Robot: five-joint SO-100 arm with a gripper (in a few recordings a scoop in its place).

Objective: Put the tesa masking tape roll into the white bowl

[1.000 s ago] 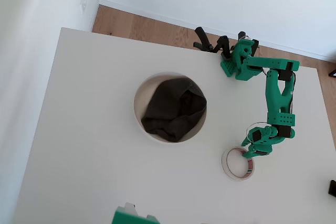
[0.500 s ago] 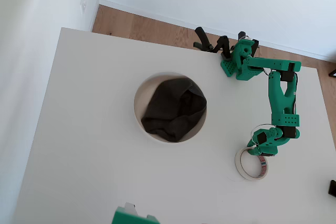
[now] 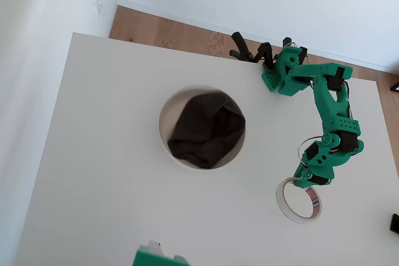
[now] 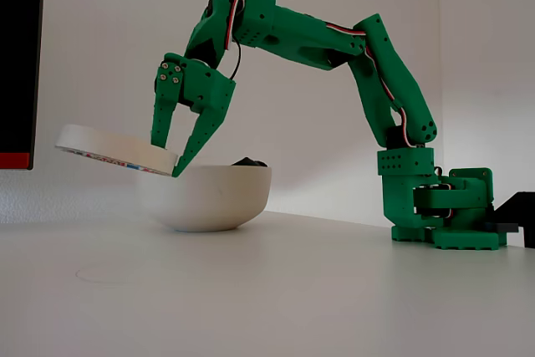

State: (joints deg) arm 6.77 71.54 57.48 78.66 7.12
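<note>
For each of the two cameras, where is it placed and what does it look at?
Overhead view: above the table, looking down; whole green arm, hand holding the tape roll.
Fixed view: low at table height, looking sideways; full arm, hand lifting the tape roll.
Both show the white bowl.
</note>
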